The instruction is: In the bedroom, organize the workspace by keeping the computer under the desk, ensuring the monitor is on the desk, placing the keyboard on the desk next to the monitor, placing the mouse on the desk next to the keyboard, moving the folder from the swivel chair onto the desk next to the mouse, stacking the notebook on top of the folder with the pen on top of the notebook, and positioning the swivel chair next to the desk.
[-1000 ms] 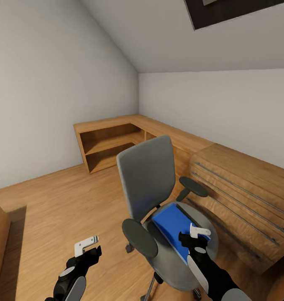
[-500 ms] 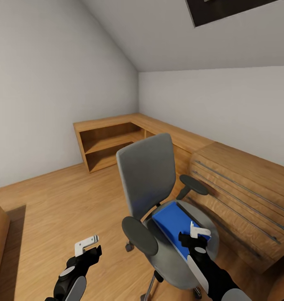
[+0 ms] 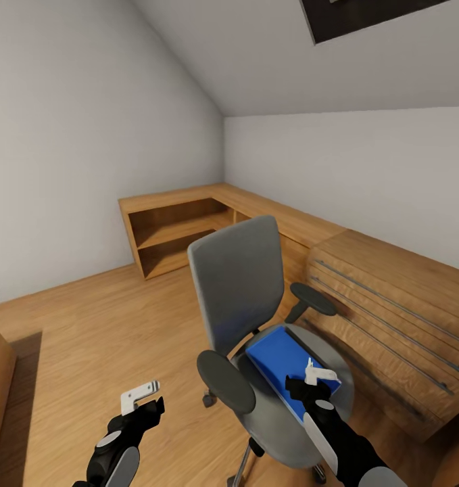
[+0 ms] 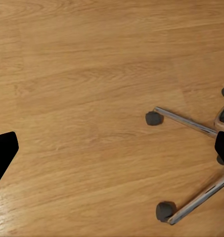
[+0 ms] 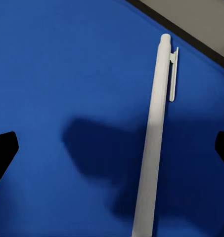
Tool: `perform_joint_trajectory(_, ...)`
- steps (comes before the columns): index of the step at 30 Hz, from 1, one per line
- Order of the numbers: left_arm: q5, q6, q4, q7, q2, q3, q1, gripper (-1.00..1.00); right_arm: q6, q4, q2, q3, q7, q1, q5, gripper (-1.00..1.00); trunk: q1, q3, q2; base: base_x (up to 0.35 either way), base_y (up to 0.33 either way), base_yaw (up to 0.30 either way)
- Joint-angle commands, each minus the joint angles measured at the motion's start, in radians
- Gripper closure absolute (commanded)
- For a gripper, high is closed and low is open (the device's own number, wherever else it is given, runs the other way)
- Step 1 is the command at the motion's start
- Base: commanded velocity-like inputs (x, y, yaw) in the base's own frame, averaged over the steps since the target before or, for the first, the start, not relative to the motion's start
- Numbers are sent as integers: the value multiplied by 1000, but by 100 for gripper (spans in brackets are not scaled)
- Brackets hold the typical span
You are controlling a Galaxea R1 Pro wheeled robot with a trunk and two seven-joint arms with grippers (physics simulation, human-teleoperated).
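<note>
My right end effector (image 3: pixel 310 380), fingers spread wide, hovers over the pen (image 5: pixel 154 143) lying on the folder (image 3: pixel 283 362); next I descend and close around it.

The right gripper (image 3: pixel 312 381) hung just over the folder (image 3: pixel 280 358) on the swivel chair (image 3: pixel 256 338), jaws spread wide either side of the pen (image 5: pixel 155 143), with nothing between. Armrests flanked the seat; the backrest walled its far side. The wooden drawer chest (image 3: pixel 391 318) crowded the right. Bare floor (image 4: pixel 82 98) lay under the left gripper (image 3: pixel 145 399).
</note>
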Motion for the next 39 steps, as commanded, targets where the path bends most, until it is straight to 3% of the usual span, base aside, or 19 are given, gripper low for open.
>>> perform_joint_trajectory(1,8,1,-1,9,1,-3,-1,-100,5,-2,-2,8,-9,-1,-7,-100,0,-1,-1,0,0,0)
perform_joint_trajectory(15,9,2,0,9,1,-4,-1,-100,7,-1,-2,7,-9,-1,-7,-100,15,-13,-29,0,0,0)
perform_joint_trajectory(19,8,2,0,9,0,-5,-1,-100,6,-1,-2,7,-9,-1,-7,-100,31,-26,-57,0,0,0)
perform_joint_trajectory(39,9,2,0,9,0,-6,-1,-100,8,4,-4,0,-7,-1,-7,-100,31,-26,-57,0,0,0)
